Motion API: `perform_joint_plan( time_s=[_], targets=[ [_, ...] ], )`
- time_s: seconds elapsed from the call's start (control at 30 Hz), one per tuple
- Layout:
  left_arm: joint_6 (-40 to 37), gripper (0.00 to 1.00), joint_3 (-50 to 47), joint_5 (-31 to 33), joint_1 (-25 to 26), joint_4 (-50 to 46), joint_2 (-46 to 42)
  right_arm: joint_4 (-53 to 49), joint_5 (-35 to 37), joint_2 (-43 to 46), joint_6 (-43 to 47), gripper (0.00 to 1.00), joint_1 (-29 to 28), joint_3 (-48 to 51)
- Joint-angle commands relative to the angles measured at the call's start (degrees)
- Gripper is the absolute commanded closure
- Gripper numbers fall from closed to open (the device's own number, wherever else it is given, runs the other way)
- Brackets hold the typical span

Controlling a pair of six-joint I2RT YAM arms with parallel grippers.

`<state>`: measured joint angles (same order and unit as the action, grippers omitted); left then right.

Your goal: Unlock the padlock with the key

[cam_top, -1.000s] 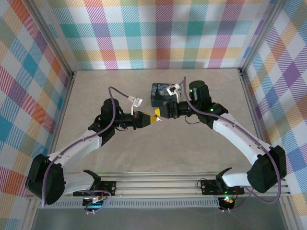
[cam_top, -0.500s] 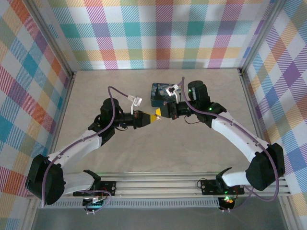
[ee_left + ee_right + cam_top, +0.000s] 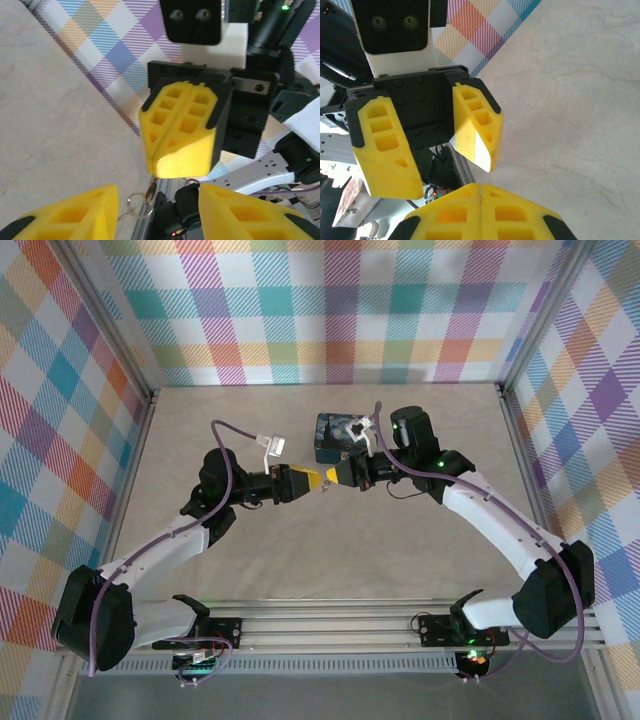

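Observation:
The box (image 3: 335, 433), dark blue with a yellow swirl print, lies flat on the table behind the two grippers. My right gripper (image 3: 339, 477) hovers just in front of it, its yellow fingers (image 3: 481, 210) pressed together. The key (image 3: 150, 190), a tiny brassy metal piece on a thin wire ring (image 3: 131, 202), dangles from that shut tip (image 3: 180, 165). My left gripper (image 3: 312, 480) faces it tip to tip and is open. Its fingers (image 3: 65, 215) stand just short of the right gripper's tip and the key, touching neither.
Plaid walls (image 3: 330, 300) close in the pale table (image 3: 300, 550) on three sides. An aluminium rail (image 3: 330, 625) with the arm bases runs along the near edge. Cables loop above both wrists (image 3: 262, 445).
The left gripper has slid up and left until its open fingers are clear of the right gripper's tip. The right gripper has barely moved. The box has not moved.

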<state>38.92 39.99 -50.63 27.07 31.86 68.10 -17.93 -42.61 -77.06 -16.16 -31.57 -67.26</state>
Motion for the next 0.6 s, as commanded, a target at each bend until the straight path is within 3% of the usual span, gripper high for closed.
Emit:
perform_joint_plan(
  time_s=[0.0, 0.57],
  targets=[
    [3.42, 0.53, -1.05, -2.3, 0.05, 8.77, 0.98, 0.55, -1.54, 0.97, 0.7, 1.0, -0.33, -1.14],
    [2.6, 0.65, -1.58, -4.9, 1.85, 10.23, 5.3, 1.86, -1.99, 1.3, -0.71, 1.0, -0.16, -1.11]
  ],
)
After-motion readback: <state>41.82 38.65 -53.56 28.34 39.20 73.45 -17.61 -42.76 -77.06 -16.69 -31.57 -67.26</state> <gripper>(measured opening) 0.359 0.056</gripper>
